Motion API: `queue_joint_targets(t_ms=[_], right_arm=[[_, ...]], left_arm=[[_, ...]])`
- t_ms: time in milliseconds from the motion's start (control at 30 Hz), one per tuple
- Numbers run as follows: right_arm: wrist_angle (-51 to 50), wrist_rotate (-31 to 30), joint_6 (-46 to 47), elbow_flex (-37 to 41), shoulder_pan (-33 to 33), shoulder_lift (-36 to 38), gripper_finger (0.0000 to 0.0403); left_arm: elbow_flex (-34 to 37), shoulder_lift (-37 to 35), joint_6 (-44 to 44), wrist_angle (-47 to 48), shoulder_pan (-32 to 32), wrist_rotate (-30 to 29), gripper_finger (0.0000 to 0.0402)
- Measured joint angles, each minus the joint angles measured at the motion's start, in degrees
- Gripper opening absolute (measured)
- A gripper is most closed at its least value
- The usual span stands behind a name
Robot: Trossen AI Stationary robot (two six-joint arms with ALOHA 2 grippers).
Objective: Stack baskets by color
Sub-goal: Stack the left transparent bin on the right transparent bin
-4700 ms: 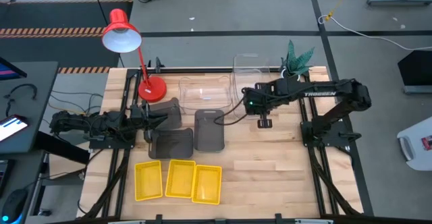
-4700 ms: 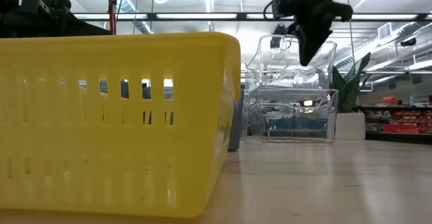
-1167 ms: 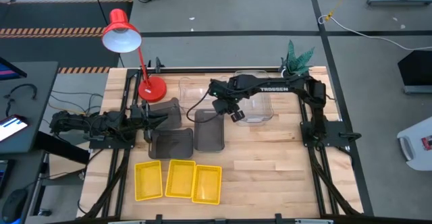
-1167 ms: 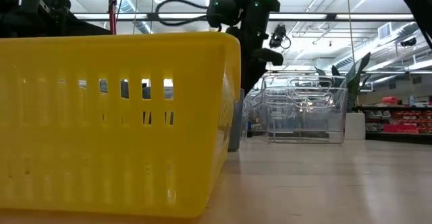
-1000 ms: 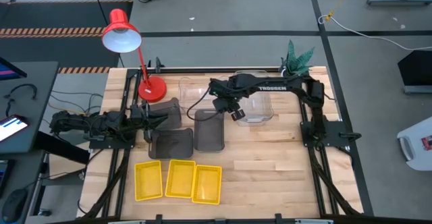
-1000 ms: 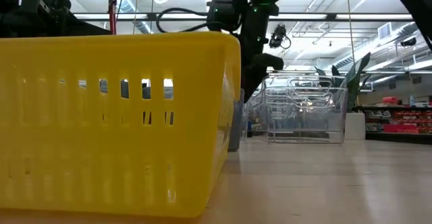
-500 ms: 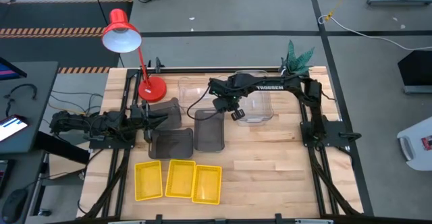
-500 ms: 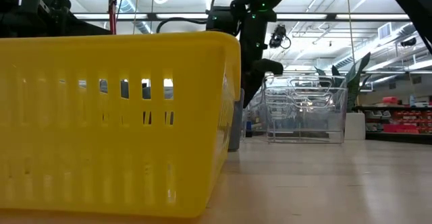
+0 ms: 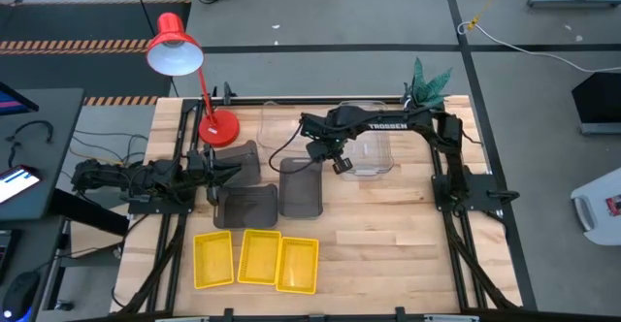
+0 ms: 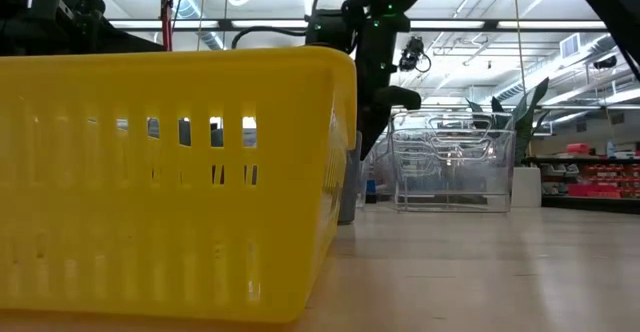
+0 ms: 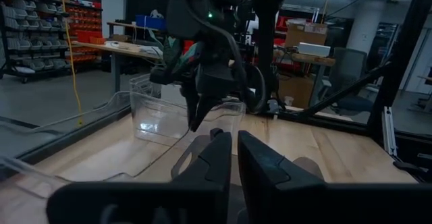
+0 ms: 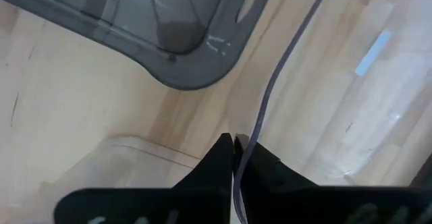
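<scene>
Three yellow baskets (image 9: 257, 259) lie side by side near the front edge. Three dark grey baskets (image 9: 301, 186) sit mid-table. A clear basket (image 9: 289, 133) stands at the back beside a stack of clear ones (image 9: 367, 147). My right gripper (image 9: 323, 152) reaches in from the right, points steeply down and is shut on the single clear basket's right side. My left gripper (image 9: 215, 172) rests shut and level at the left, by a grey basket (image 9: 238, 160). My right gripper pinches the clear basket's thin rim (image 12: 260, 116) between its two fingertips (image 12: 219, 153), coming from above and pointing steeply down. The fingers lie across the wall, one on each side of it. The basket's bottom rests on the table.
A red lamp (image 9: 218, 126) stands at the back left and a white plant pot (image 9: 425, 94) at the back right. Bare wood lies on the right half in front of the right arm's base (image 9: 456, 181). A grey basket's corner (image 12: 182, 55) lies close to my right fingers.
My right gripper has shut on the clear basket's rim while staying in place above it. A clear basket has come down onto the clear stack; the grey and yellow baskets have kept still.
</scene>
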State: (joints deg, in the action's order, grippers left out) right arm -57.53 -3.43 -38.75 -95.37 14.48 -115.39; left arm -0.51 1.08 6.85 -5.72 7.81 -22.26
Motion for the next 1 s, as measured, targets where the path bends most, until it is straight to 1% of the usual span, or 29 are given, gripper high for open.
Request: queue_joint_targets(t_ms=[200, 367, 767, 867, 1000], right_arm=[[-0.25, -3.3, -0.34, 0.0, -0.5, 0.0, 0.0009], [-2.45, -3.79, 0.07, -2.07, -0.7, 0.0, 0.001], [-7.57, -5.04, 2.34, -12.79, -1.22, 0.0, 0.001], [-8.4, -5.06, 4.81, -15.42, -1.55, 0.0, 0.001], [-11.84, -6.61, 8.79, -19.06, -1.98, 0.02, 0.001]], left_arm=[[0.0, 0.0, 0.0, 0.0, 0.0, 0.0, 0.0031], [0.0, 0.01, 0.0, 0.0, 0.01, 0.0, 0.0038], [0.0, 0.01, 0.01, 0.0, 0.02, 0.0, 0.003], [0.02, 0.02, 0.0, 0.0, 0.02, 0.0, 0.003], [0.0, 0.0, 0.0, 0.0, 0.0, 0.0, 0.0035]])
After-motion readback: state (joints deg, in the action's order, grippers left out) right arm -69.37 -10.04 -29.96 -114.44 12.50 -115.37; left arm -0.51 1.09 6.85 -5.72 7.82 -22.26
